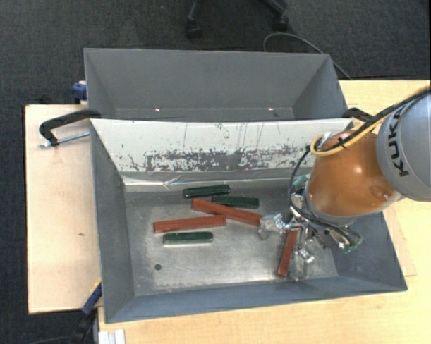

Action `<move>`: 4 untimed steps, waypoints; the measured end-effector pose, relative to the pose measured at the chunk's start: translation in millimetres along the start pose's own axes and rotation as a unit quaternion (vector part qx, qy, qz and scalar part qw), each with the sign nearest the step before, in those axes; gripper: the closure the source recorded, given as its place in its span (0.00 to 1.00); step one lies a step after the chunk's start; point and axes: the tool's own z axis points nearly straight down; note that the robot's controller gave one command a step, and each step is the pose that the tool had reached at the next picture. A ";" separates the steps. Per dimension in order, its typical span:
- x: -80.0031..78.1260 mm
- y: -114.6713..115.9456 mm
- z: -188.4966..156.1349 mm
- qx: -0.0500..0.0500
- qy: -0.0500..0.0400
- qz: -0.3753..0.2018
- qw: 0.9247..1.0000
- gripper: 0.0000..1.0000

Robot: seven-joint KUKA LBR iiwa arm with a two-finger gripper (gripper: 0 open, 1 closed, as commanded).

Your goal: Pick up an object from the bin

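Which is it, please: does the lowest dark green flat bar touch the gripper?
Apart: the camera view shows bare bin floor between the dark green flat bar and the gripper.

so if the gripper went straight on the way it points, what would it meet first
Most likely the reddish-brown stick just under the gripper, at the bin's right end, then the bin floor. Depth is hard to judge from above.

Bright even light, soft shadows

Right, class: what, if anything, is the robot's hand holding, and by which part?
It cannot be told. The hand sits over the upper end of a red-brown bar at the right front of the bin, but a grip isn't visible.
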 end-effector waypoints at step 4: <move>-4.6 0.1 -38.4 0.002 -0.004 0.002 1.000 1.00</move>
